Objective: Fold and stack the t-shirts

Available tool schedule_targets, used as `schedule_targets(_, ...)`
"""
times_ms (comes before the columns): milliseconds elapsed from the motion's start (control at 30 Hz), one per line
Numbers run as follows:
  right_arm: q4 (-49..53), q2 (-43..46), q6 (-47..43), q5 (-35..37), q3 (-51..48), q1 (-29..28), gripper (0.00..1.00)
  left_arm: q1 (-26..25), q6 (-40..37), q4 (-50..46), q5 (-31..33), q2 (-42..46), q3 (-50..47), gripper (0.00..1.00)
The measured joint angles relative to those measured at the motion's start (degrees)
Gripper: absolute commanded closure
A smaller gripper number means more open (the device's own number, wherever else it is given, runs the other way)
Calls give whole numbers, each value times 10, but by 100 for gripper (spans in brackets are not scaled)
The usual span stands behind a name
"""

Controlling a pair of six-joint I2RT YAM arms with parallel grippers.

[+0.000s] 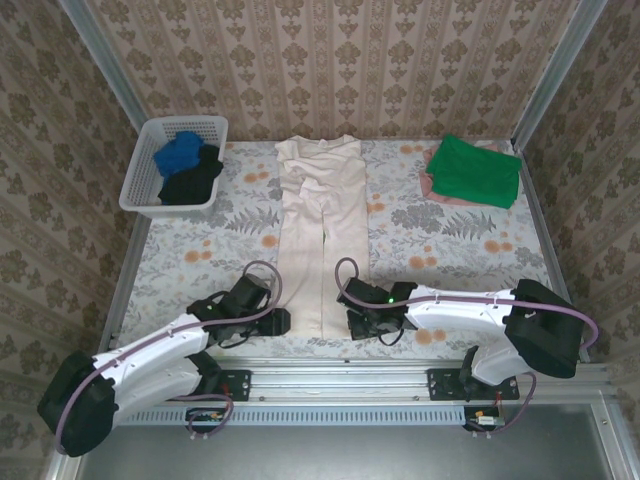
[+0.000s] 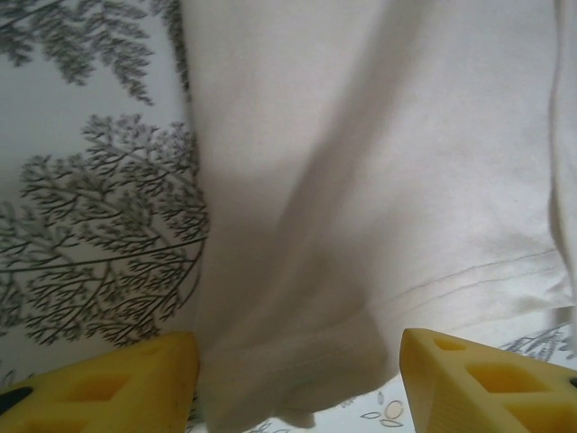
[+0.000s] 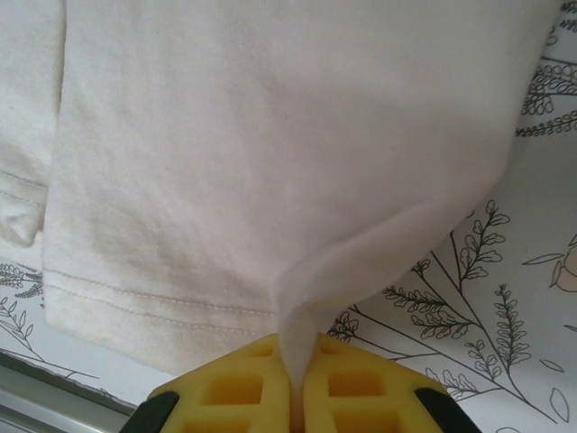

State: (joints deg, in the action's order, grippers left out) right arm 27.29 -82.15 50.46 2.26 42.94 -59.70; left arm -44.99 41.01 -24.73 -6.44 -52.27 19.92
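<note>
Damask-patterned walls (image 1: 330,60), floral-print table (image 1: 440,255), bright even light

Reference: cream t-shirt (image 1: 322,230).

Left wrist view: its cloth is cut off by the top and right edges. The pads of the left gripper (image 2: 302,383) are cropped by the bottom edge, and the hem corner between them is lost there.

Right wrist view: a pinch of its hem is hidden between the pressed pads of the right gripper (image 3: 293,392), which are also cropped below.

Right of its collar end, a pink t-shirt (image 1: 428,186) is largely covered by a green t-shirt (image 1: 474,170).

Left of its collar end, a blue t-shirt (image 1: 178,155) and a black t-shirt (image 1: 192,182) are partly screened by the basket (image 1: 138,190) wall. Their count cannot be told.
</note>
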Motion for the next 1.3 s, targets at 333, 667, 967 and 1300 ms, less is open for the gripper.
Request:
schedule_targets(333, -1, 0, -10, 3, 2, 6, 94, -11, 15, -40, 48, -28, 16, 53)
schedule_targets(667, 2, 28, -19, 6, 10, 21, 98, -31, 34, 12, 33, 14, 28, 91)
schedule_targets(967, 8, 30, -69, 8, 141, 71, 100, -22, 6, 46, -17, 10, 130, 100)
schedule_targets(1300, 6, -74, -134, -1, 259, 216, 100, 153, -77, 55, -84, -181, 281, 100)
